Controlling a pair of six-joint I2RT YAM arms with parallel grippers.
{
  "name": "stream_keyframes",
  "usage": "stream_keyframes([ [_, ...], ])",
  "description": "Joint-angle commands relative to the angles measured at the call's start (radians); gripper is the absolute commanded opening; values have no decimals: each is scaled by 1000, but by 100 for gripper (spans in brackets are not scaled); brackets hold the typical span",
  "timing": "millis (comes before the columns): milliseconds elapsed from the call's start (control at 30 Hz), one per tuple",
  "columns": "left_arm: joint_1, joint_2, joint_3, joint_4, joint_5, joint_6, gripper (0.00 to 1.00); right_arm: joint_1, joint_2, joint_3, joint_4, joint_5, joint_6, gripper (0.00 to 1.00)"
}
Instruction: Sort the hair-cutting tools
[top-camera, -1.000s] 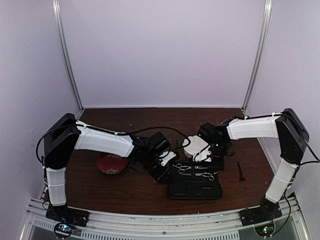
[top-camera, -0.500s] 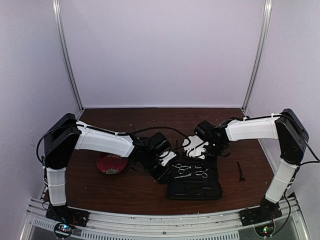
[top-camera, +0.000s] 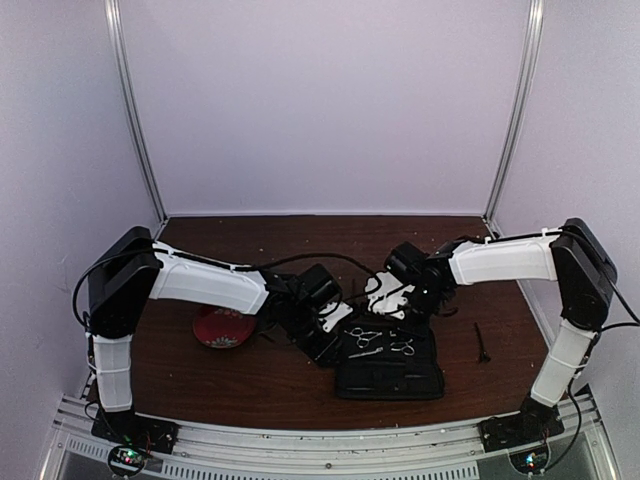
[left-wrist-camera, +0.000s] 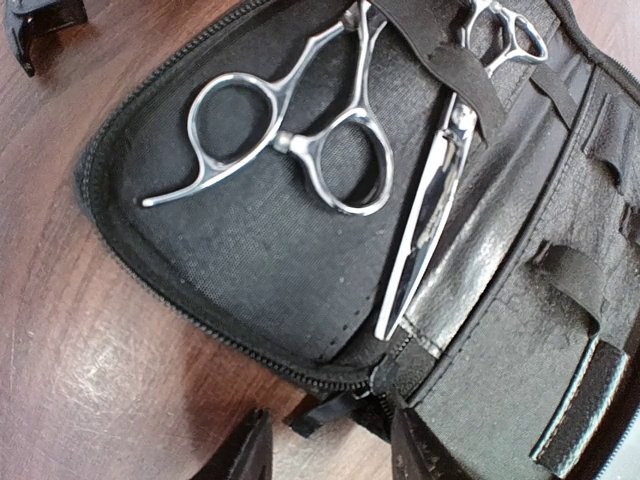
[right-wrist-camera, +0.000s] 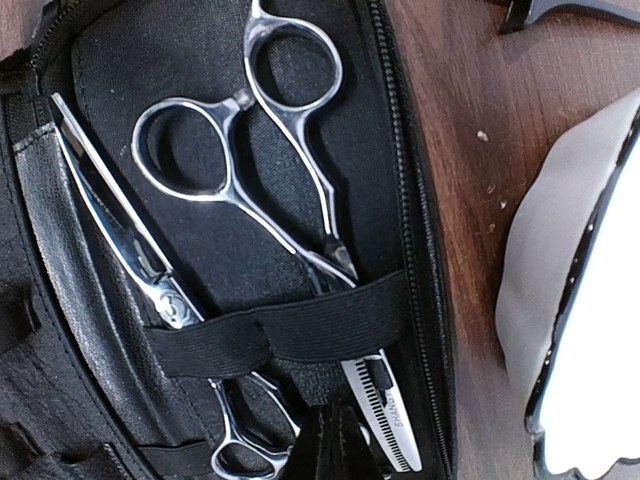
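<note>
first scissors (right-wrist-camera: 335, 262): silver, in case (right-wrist-camera: 130, 60) | second scissors (right-wrist-camera: 165, 290): alongside | black stick (top-camera: 481, 342): on table (top-camera: 230, 370)

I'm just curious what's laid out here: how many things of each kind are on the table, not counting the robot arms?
Silver scissors: 2
Thin black stick: 1
Black zip case: 1
Red plate: 1
White dish: 1
Total: at least 6

The toothed scissors (right-wrist-camera: 332, 252) carry tiny engraved lettering on the blade.
</note>
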Motion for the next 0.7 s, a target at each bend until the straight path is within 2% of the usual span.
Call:
stream_keyframes([
  [0, 2, 23, 3, -6, -4, 0, 44, 11, -44, 7, -17, -16, 42, 0],
  [100, 3, -5, -5, -18, -27, 18, 44, 2, -107, 18, -42, 16, 56, 0],
  [233, 21, -69, -30, -49, -65, 39, 47, -57, -215, 3, -71, 63, 76, 19],
  [333, 41, -131, -64, -44, -68, 53, 49, -117, -301, -69, -90, 104, 87, 28],
  [467, 60, -182, -78, -31, -75, 65, 50, -204, -414, -210, -108, 174, 102, 33],
  [667, 67, -180, -26, -43, -90, 79, 50, -351, -521, -318, -171, 240, 96, 31],
])
